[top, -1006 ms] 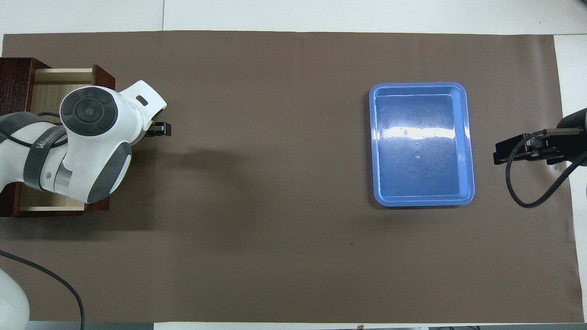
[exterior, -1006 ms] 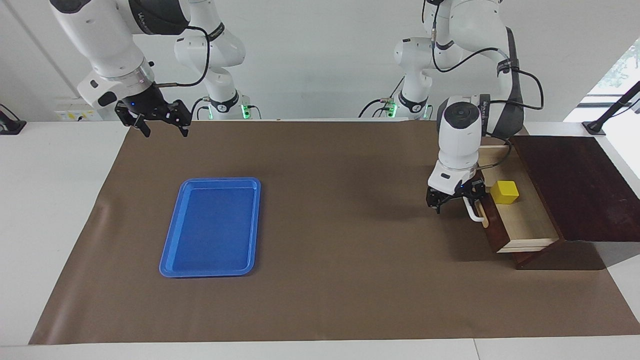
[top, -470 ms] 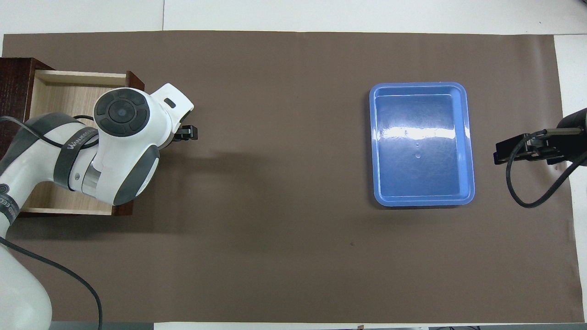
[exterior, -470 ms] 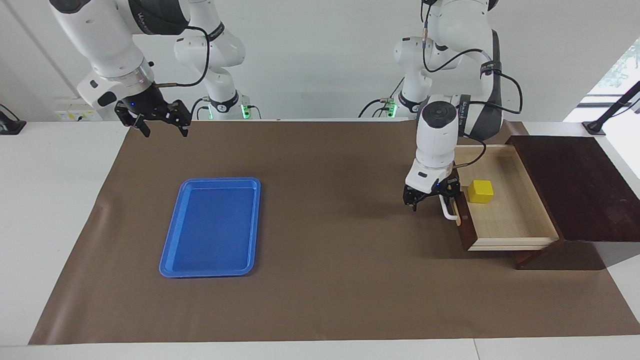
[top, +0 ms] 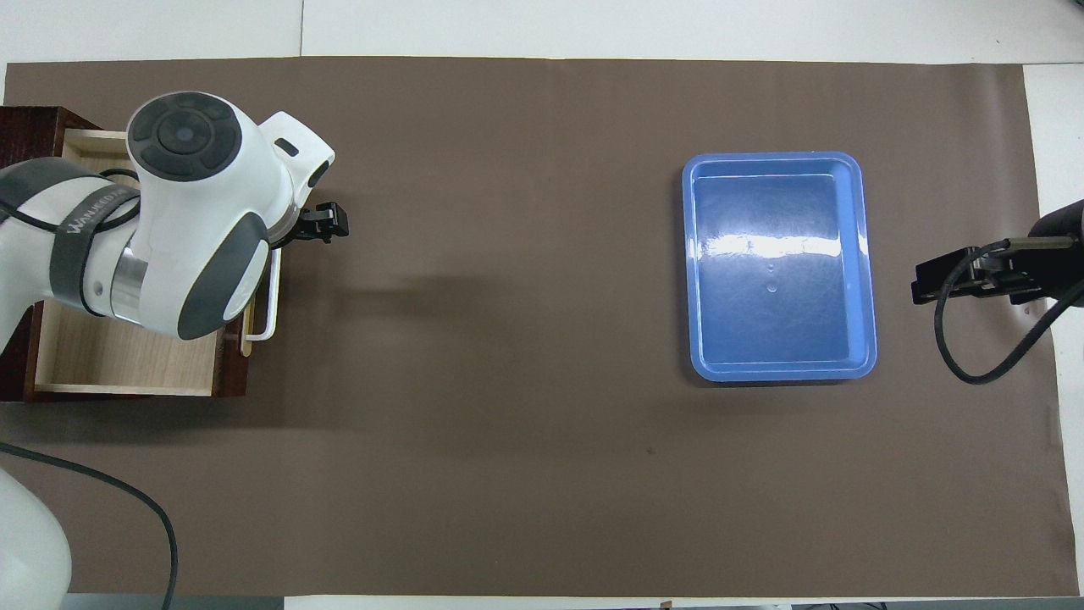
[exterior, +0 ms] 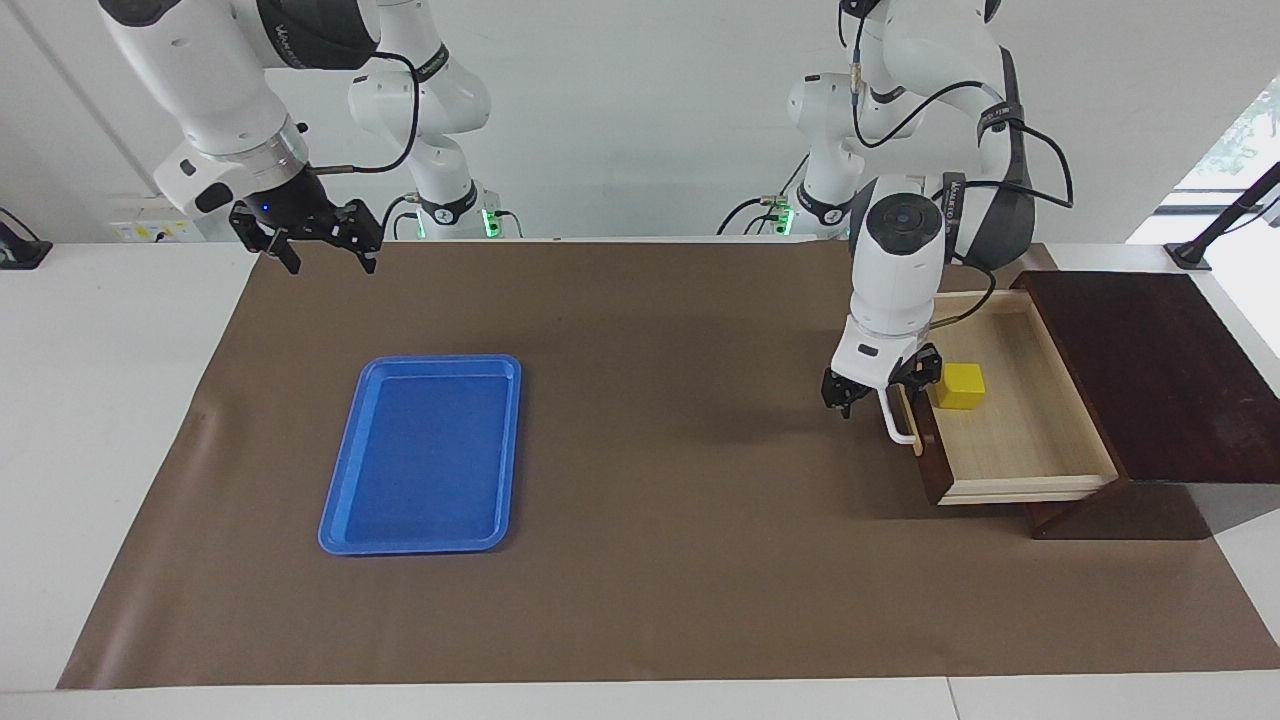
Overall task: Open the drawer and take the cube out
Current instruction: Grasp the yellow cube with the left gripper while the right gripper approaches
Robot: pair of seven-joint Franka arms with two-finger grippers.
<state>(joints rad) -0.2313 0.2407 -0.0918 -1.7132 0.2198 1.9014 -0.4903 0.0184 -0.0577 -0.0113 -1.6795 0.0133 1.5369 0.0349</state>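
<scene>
The dark wooden drawer (exterior: 1010, 440) stood pulled open, the yellow cube (exterior: 961, 386) inside near its front panel. The left gripper (exterior: 880, 385) hovered, fingers spread, over the white handle (exterior: 896, 423); the right gripper (exterior: 318, 250) waited, fingers open, near the blue tray (exterior: 420, 455).

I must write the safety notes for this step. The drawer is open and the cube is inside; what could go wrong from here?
1. The left gripper hangs open right above the white handle; moving toward the cube, it might catch the handle or the drawer front.
2. The cube sits close to that front wall, so one finger may strike the wall.
3. The right gripper waits open, away from the blue tray.
</scene>
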